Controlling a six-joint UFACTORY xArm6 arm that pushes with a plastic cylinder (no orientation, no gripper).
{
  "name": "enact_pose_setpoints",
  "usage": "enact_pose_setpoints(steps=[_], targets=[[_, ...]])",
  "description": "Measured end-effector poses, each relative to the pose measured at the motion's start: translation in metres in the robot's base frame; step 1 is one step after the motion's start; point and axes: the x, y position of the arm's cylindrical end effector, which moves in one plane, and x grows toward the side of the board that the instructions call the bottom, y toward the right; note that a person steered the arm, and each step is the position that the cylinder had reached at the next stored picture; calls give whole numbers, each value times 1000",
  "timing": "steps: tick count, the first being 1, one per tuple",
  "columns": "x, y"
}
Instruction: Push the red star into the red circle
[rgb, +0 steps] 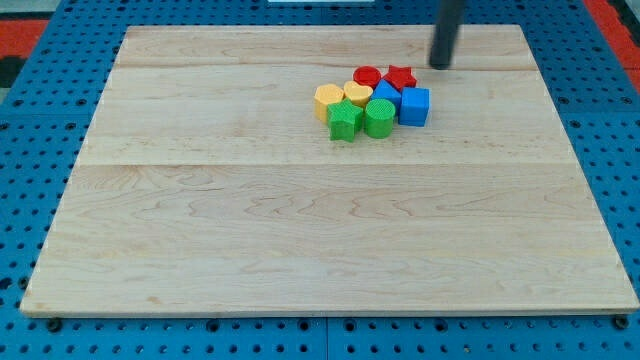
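The red star lies touching the right side of the red circle near the top middle of the wooden board. My tip stands just right of and slightly above the red star, with a small gap between them. The rod rises out of the view's top.
Packed below the red pair are a blue block, a blue cube, a yellow heart, an orange-yellow block, a green star-like block and a green cylinder. A blue pegboard surrounds the board.
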Motion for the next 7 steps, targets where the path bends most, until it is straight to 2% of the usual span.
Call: enact_pose_setpoints(steps=[1, 6, 7], targets=[[47, -17], [-36, -137], [-23, -81]])
